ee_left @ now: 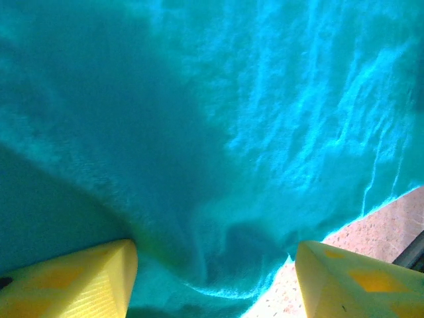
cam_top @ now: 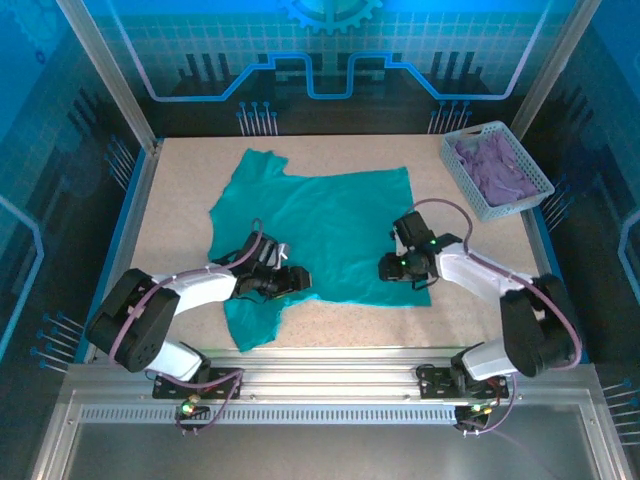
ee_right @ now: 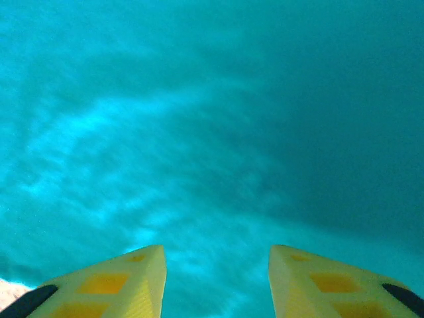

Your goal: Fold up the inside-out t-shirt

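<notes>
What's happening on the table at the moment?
Both arms are working on the teal t-shirt, which lies spread mostly flat on the table. The left gripper is open at the shirt's near-left edge, where fabric bunches between its fingers. The right gripper is open over the near-right part. No fold is made yet. A purple cloth sits in the basket at the far right.

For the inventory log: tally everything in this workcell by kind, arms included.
Teal-green soft fabric t-shirt: 1
Grey slotted plastic basket: 1
Heap of purple cloth in the basket: 1
Black-and-white robot arms: 2
Total: 5
</notes>
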Available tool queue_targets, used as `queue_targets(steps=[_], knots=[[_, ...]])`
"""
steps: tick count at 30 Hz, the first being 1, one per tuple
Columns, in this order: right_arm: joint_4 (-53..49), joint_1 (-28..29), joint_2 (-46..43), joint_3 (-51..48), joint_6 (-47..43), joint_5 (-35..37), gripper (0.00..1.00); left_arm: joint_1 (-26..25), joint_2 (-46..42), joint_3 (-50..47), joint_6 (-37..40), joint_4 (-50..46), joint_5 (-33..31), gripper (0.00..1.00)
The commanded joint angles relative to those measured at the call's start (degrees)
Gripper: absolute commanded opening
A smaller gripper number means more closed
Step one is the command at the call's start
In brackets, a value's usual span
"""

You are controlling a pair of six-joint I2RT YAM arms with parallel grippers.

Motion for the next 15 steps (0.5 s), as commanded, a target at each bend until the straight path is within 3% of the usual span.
queue_targets(steps=[1,10,15], knots=[[4.35,-0.55,4.33,2.32,-2.01,-2.62,0.44,0.06,-2.02,1.41,0.46,1.19,0.05,0.66],[5.67,-5.54,6.6,4.92,-3.82,-5.7,0.44,12.59,-10.71,2.38,1.38,-2.85,-3.44,0.67],[-5.31,-7.9,2.35,2.24,-0.33,0.21,0.48,13.42,-15.13,1.68,3.1,-8.62,-7.34,0.67]])
